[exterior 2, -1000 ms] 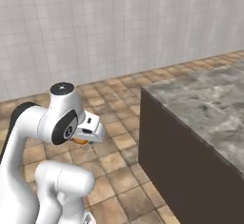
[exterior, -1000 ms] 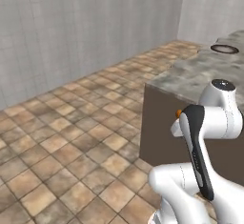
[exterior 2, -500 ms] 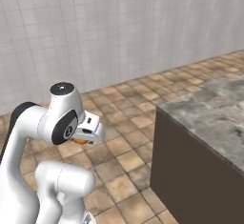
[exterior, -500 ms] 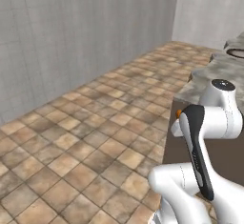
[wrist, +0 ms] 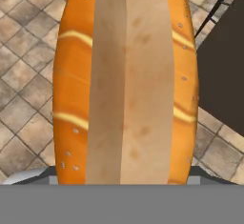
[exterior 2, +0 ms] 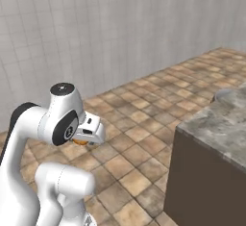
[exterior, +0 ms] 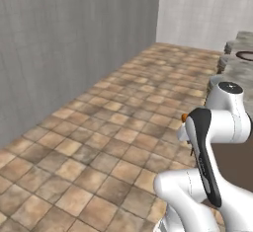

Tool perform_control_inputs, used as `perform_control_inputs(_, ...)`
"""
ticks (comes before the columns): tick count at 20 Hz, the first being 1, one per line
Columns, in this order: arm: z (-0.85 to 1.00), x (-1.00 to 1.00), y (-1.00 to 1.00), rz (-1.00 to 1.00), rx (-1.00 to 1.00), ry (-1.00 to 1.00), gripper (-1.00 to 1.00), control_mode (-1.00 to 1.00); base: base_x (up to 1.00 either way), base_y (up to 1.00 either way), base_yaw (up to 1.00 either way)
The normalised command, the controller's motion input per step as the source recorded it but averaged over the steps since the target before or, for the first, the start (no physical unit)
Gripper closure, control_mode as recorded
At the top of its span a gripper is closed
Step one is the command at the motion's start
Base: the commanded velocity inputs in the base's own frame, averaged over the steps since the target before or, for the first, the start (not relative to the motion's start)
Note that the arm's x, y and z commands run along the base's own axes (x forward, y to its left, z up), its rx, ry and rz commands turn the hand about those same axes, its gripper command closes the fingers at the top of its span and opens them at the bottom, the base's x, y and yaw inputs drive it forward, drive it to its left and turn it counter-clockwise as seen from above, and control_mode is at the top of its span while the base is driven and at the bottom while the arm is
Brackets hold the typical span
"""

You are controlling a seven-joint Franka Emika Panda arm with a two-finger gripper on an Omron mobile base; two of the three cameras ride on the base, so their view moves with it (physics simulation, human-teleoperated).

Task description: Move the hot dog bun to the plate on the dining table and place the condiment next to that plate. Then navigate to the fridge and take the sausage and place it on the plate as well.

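The hot dog bun (wrist: 126, 82), orange-tan and split lengthwise, lies close before the hand camera and hides the fingertips. My gripper (exterior 2: 84, 138) is shut on it, held in front of the folded arm above the tiled floor. A sliver of the bun (exterior 2: 80, 143) shows under the hand, and an orange edge of the bun (exterior: 184, 118) peeks out beside the forearm. The dining table (exterior 2: 218, 124) with its grey marble top stands to the right, apart from the gripper. The plate (exterior: 245, 55) shows as a dark round rim on the dining table (exterior: 236, 71) at the far right edge.
Brown tiled floor (exterior: 123, 127) stretches ahead. A grey wall (exterior: 64, 48) runs along the left and a pale tiled wall (exterior 2: 120, 32) closes the back. The table's dark side panel (exterior 2: 202, 182) rises at the lower right.
The whole picture has shifted: the base has moved, so the table has slid toward the right edge of both base views. The arm keeps its pose with the bun.
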Motion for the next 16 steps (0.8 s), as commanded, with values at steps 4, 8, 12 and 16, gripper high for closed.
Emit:
perform_control_inputs(4,0.0,0.0,0.0,0.0,0.0,0.0,1.0,1.0,1.0,0.75,-0.4)
perform_control_inputs(8,0.0,0.0,0.0,0.0,0.0,0.0,1.0,1.0,0.92,0.71,-0.47)
perform_control_inputs(12,0.0,0.0,0.0,0.0,0.0,0.0,1.0,1.0,0.94,0.68,-0.48)
perform_control_inputs(16,0.0,0.0,0.0,0.0,0.0,0.0,1.0,1.0,0.94,0.58,-0.49)
